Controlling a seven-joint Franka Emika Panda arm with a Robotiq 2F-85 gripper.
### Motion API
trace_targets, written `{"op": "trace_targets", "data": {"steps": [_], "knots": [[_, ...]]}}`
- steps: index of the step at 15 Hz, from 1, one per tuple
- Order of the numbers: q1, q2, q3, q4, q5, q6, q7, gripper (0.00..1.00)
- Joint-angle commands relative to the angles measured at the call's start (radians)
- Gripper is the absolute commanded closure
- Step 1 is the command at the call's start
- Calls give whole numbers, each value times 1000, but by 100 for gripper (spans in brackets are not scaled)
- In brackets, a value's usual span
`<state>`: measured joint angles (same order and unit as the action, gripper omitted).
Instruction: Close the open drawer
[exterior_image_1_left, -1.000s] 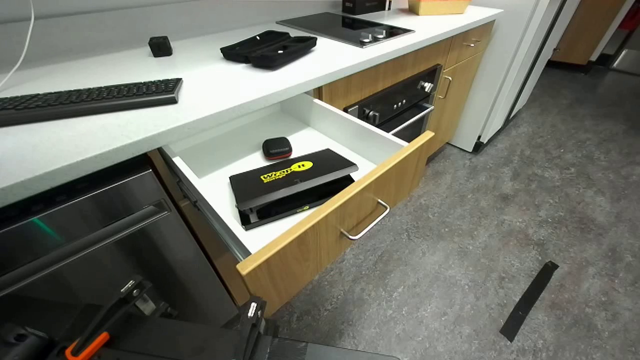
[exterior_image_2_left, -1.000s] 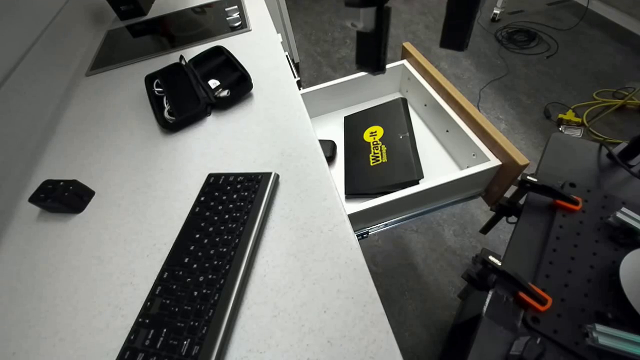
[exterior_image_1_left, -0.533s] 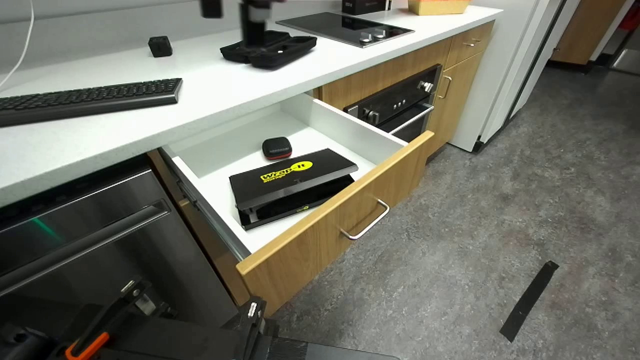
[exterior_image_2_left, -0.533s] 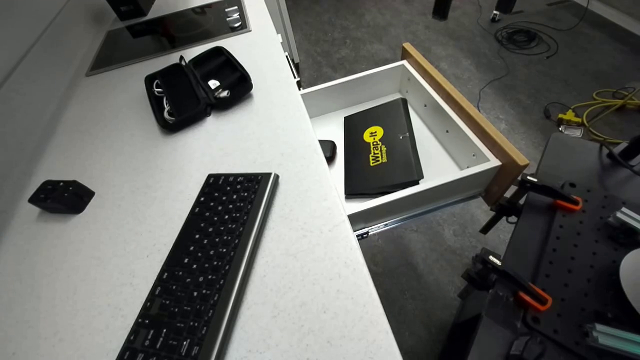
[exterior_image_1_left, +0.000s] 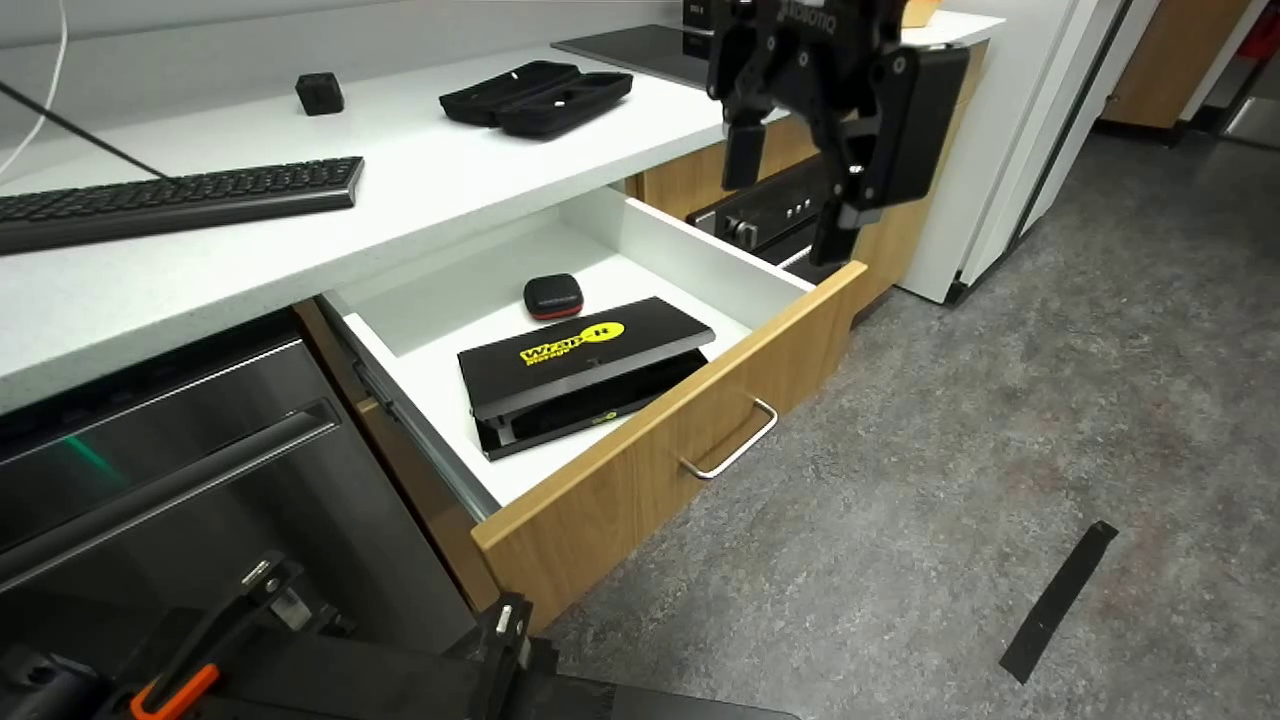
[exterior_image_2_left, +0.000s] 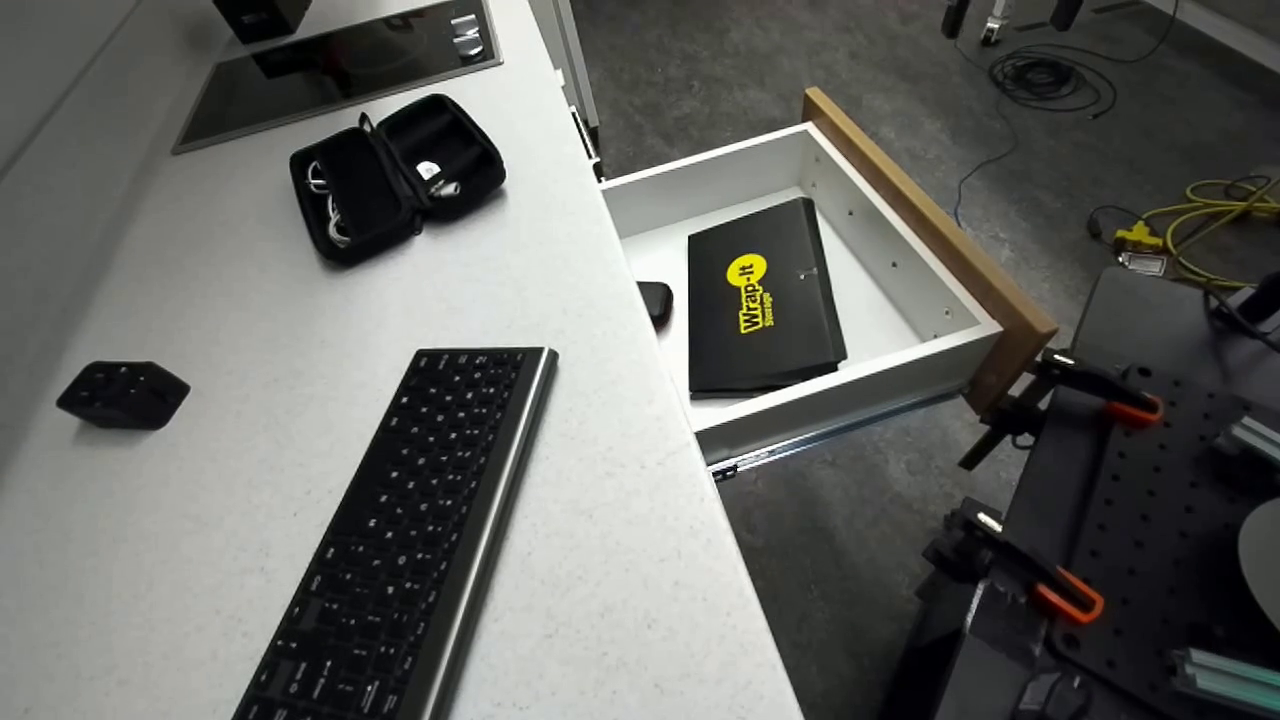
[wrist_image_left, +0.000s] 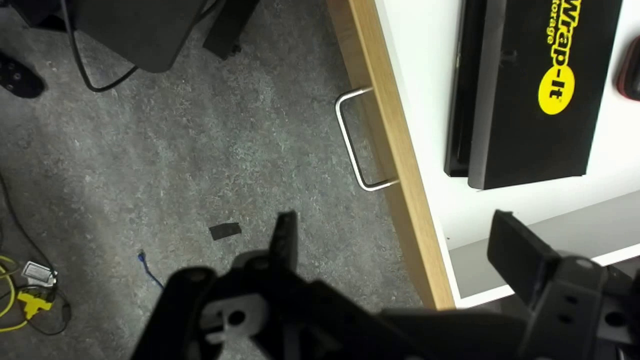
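Observation:
The drawer stands pulled out, with its oak front (exterior_image_1_left: 610, 490), white walls (exterior_image_2_left: 690, 195) and silver bar handle (exterior_image_1_left: 735, 455). Both exterior views show it open. My gripper (exterior_image_1_left: 787, 205) is open and empty, with fingers wide apart, above the far end of the drawer front. In an exterior view only its fingertips (exterior_image_2_left: 1010, 14) show at the top edge, beyond the front. In the wrist view the gripper (wrist_image_left: 395, 225) has the drawer front's top edge (wrist_image_left: 395, 125) between its fingers in the picture, apart from it. The handle (wrist_image_left: 352, 147) shows there too.
A black Wrap-It box (exterior_image_1_left: 590, 360) and a small black case (exterior_image_1_left: 553, 297) lie inside the drawer. The white countertop (exterior_image_2_left: 600, 560) bears a keyboard (exterior_image_2_left: 400, 530) and an open black case (exterior_image_2_left: 400, 175). A black bench (exterior_image_2_left: 1150, 480) with orange-tipped clamps stands close to the drawer's near corner.
My gripper has moved outward, from over the drawer's far side to beyond its front, and has come into sight in an exterior view, passing left to right. The drawer has not moved.

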<state>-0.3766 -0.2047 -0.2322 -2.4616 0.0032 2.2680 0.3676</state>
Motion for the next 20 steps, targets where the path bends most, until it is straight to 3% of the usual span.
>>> {"op": "trace_targets", "data": {"steps": [1, 6, 8, 13, 16, 20], "knots": [[13, -3, -9, 1, -3, -2, 2, 0], [18, -9, -5, 1, -3, -2, 2, 0], [5, 39, -16, 11, -19, 54, 10, 0], [-9, 240, -70, 50, -15, 196, 23, 0], [8, 400, -94, 97, 10, 317, 55, 0], [44, 608, -112, 206, 39, 380, 128, 0]]}}
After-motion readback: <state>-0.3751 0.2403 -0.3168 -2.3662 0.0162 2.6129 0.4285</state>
